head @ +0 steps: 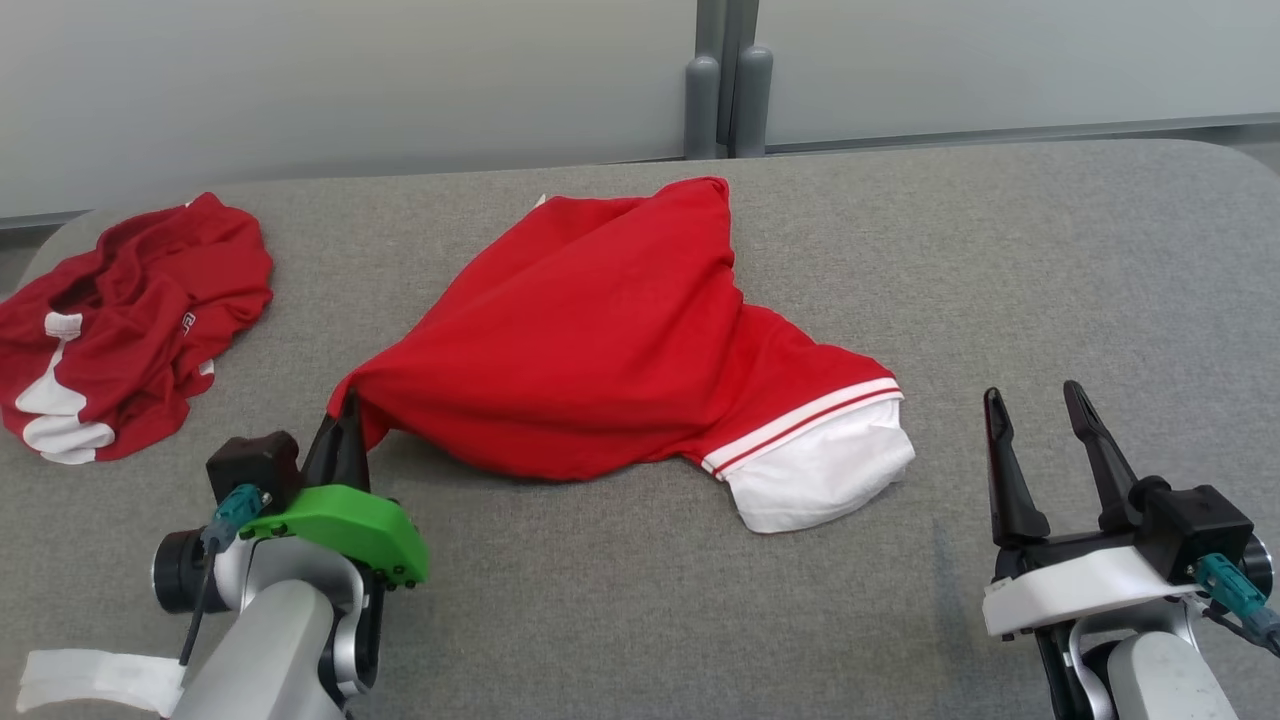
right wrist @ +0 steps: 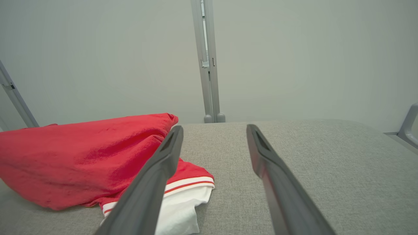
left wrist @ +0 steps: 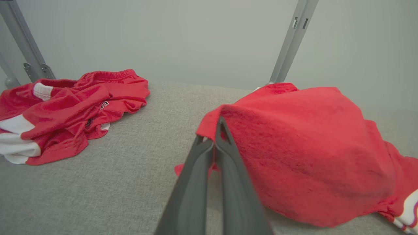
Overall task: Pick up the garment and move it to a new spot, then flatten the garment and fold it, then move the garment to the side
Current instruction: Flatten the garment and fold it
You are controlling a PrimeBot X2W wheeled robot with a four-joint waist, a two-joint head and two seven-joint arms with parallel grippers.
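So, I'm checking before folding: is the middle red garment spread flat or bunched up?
Bunched, not flat: the garment is draped in folds, one corner pinched by the left gripper, its white end lying on the table.

I have the garment (head: 600,340) in the middle of the desk (head: 1050,280), a pile (head: 120,320) well left of it. My left hand (head: 345,420) is at its near-left corner; my right hand (head: 1040,410) stands apart, right of it.

Two red fabric garments with white trim: one draped garment (head: 600,330), one crumpled garment (head: 130,320). One grey cloth-covered tabletop (head: 1050,260). Two grippers, a left gripper (head: 347,408) and a right gripper (head: 1035,395), with two dark fingers (head: 1003,470) each.
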